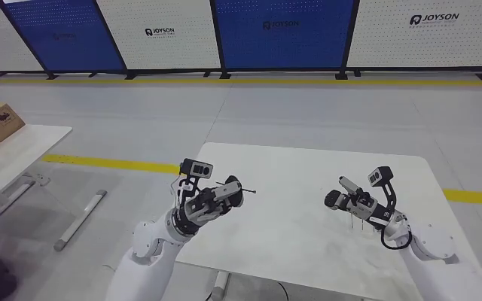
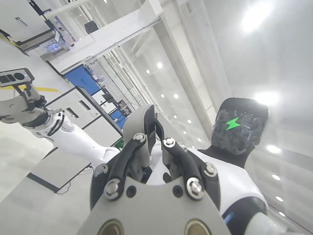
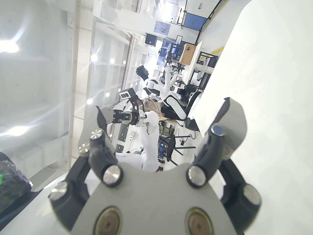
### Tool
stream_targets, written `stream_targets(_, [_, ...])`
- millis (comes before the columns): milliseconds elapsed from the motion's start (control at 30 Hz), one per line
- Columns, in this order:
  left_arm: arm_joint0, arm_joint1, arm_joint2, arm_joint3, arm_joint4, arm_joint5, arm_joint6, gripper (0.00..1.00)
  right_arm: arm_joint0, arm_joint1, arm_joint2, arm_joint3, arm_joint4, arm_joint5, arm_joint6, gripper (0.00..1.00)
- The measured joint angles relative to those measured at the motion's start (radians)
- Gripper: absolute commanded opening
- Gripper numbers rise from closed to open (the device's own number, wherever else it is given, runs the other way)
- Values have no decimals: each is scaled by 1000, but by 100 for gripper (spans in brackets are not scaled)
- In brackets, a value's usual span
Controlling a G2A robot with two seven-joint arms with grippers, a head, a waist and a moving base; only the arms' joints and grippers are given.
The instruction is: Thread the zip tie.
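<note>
In the top view my left gripper (image 1: 232, 191) hovers over the left edge of the white table (image 1: 301, 241), shut on a thin black zip tie (image 1: 249, 190) whose free end pokes out toward the right arm. In the left wrist view, the left gripper (image 2: 154, 123) has its pads pressed together, and the tie itself is too thin to make out. My right gripper (image 1: 332, 199) hangs over the right half of the table and faces the left one across a wide gap. In its own view the right gripper (image 3: 166, 116) is open with nothing between its fingers (image 3: 229, 113).
The tabletop between the arms is bare. A second white table (image 1: 30, 147) with a cardboard box (image 1: 9, 120) stands at the far left. A yellow floor line (image 1: 113, 164) runs behind the table. Blue and white panels (image 1: 286, 34) close off the back.
</note>
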Motion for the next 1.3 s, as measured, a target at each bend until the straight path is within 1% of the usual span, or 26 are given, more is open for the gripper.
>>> stream_targets(67, [1, -4, -8, -1, 63, 0, 20, 0, 0, 0, 0, 0, 0, 0, 0, 100])
stream_targets(133, [5, -8, 0, -2, 128, 0, 46, 0, 0, 0, 0, 0, 0, 0, 0, 100])
stream_targets(200, [7, -11, 13, 7, 170, 0, 64, 0, 0, 0, 0, 0, 0, 0, 0, 100])
stream_targets(267, [4, -13, 23, 24, 189, 0, 77, 0, 0, 0, 0, 0, 0, 0, 0, 100])
stream_targets(367, [-9, -13, 40, 63, 216, 0, 91, 0, 0, 0, 0, 0, 0, 0, 0, 100])
stream_targets(433, [-22, -12, 55, 99, 245, 5, 100, 0, 0, 0, 0, 0, 0, 0, 0, 100])
stream_targets(500, [-38, -11, 71, 138, 273, 19, 112, 0, 0, 0, 0, 0, 0, 0, 0, 100])
stream_targets(633, [-63, -8, 91, 202, 309, 42, 126, 0, 0, 0, 0, 0, 0, 0, 0, 100])
stream_targets(700, [-70, -6, 97, 228, 325, 48, 131, 0, 0, 0, 0, 0, 0, 0, 0, 100])
stream_targets(833, [-75, -1, 105, 265, 357, 60, 134, 0, 0, 0, 0, 0, 0, 0, 0, 100])
stream_targets(967, [-72, 5, 109, 280, 384, 59, 124, 0, 0, 0, 0, 0, 0, 0, 0, 100])
stream_targets(1067, [-69, 8, 109, 280, 383, 52, 123, 0, 0, 0, 0, 0, 0, 0, 0, 100])
stream_targets(1300, [-69, 8, 109, 280, 383, 53, 123, 0, 0, 0, 0, 0, 0, 0, 0, 100])
